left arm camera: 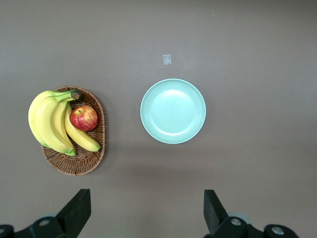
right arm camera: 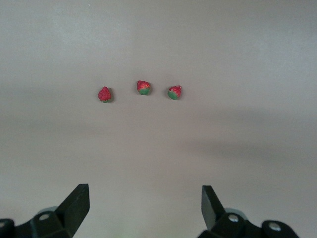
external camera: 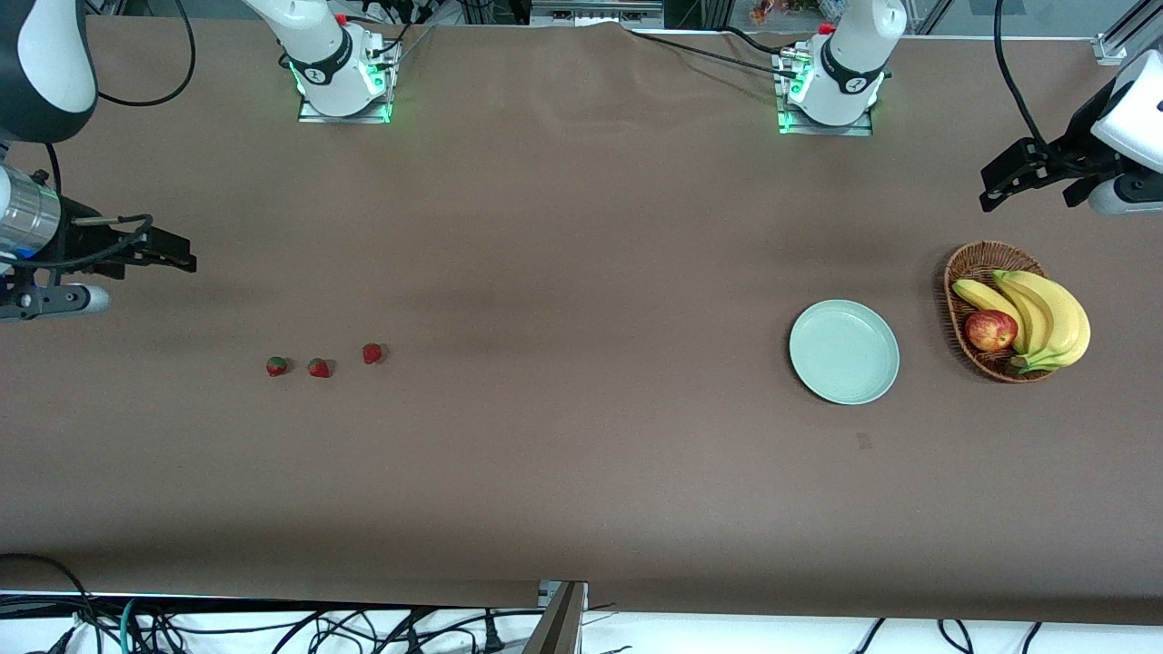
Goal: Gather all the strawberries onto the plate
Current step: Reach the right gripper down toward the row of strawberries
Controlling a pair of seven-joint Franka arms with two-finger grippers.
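Note:
Three small red strawberries lie in a short row on the brown table toward the right arm's end: one (external camera: 276, 366), a second (external camera: 319, 368) and a third (external camera: 372, 353). The right wrist view shows the same three (right arm camera: 104, 94), (right arm camera: 143, 88), (right arm camera: 174, 92) out ahead of my right gripper (right arm camera: 145, 206). That gripper (external camera: 177, 252) hangs open and empty over bare table. The pale mint-green plate (external camera: 844, 351) (left arm camera: 173, 111) sits empty toward the left arm's end. My left gripper (external camera: 995, 186) (left arm camera: 147, 208) is open, holds nothing, and hovers over the table near the basket.
A brown wicker basket (external camera: 981, 258) (left arm camera: 74, 131) beside the plate holds a bunch of bananas (external camera: 1045, 318) and a red-yellow apple (external camera: 990, 330). A small tape mark (external camera: 864, 440) lies nearer the front camera than the plate. Cables hang along the table's front edge.

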